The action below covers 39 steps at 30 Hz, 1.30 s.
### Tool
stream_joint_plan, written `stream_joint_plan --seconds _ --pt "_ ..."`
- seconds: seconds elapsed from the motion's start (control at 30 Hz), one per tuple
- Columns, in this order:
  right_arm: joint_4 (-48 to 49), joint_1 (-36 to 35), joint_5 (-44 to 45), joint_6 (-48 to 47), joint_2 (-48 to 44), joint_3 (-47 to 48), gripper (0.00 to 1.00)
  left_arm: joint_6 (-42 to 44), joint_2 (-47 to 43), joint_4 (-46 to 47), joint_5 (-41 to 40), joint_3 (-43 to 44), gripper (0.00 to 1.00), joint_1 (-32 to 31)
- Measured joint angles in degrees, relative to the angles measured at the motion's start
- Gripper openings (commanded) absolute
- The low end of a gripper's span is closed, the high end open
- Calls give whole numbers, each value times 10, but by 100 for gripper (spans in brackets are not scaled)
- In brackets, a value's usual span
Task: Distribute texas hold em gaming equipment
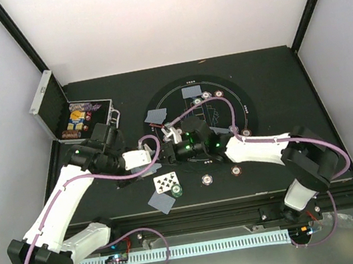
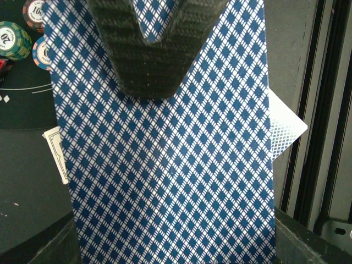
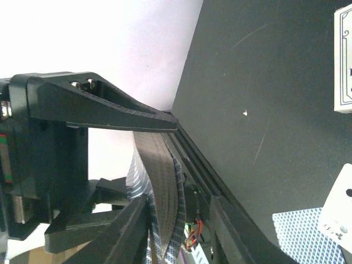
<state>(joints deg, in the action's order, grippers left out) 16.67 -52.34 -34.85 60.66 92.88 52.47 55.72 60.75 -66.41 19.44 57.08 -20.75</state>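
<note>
Closest to the left wrist lens, a held card [image 2: 165, 176] with a blue diamond back fills nearly the whole view. It is pinched by the left tool [image 2: 151, 82], which is closed on it; one black textured finger is seen pressed flat on its back. A second card's white corner [image 2: 286, 124] is seen behind it at the right edge, and a sliver of a third card [image 2: 55, 151] at the left. A green chip marked 20 [image 2: 14, 39] and a brown-red chip [image 2: 33, 12] are noted at the upper left of that view, on the round black mat [image 1: 242, 97]. The right tool [image 3: 165, 154] is open around the left tool's stack of cards [image 3: 157, 192], seen edge-on between its black fingers; a blue-backed card [image 3: 302, 236] is noted on the table [image 1: 275, 75] beyond. From above, both tools are seen meeting near the mat's near-left edge. A face-up card [image 1: 166, 182] is laid just in front of them, with a green-rimmed chip [image 1: 176, 189] touching its near corner and a back-up card [image 1: 161, 201] just beside that. Two more back-up cards are noted farther off: a far card [image 1: 191, 91] and a left card [image 1: 157, 115]. Small chips are spread on the mat: a far pair [image 1: 212, 95] and a near pair [image 1: 222, 175]. An open silver case [image 1: 47, 106] is set at the far left.
</note>
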Motion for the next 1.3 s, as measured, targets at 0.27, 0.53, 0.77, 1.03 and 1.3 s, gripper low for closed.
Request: stream_joint_plan --seconds 0.27,0.53,0.77,1.03,1.3 --pt "-21 1 12 1 -26 0 7 0 0 0 0 0 2 0" --pt "-37 10 17 2 -59 -10 1 0 0 3 0 0 2 0" --pt "-16 22 8 24 -68 -35 1 0 0 2 0 0 2 0" --pt "-22 134 -22 30 -132 -70 1 0 0 3 -3 0 2 0" --pt "-107 287 -61 -37 -94 23 1 0 0 2 -3 0 2 0"
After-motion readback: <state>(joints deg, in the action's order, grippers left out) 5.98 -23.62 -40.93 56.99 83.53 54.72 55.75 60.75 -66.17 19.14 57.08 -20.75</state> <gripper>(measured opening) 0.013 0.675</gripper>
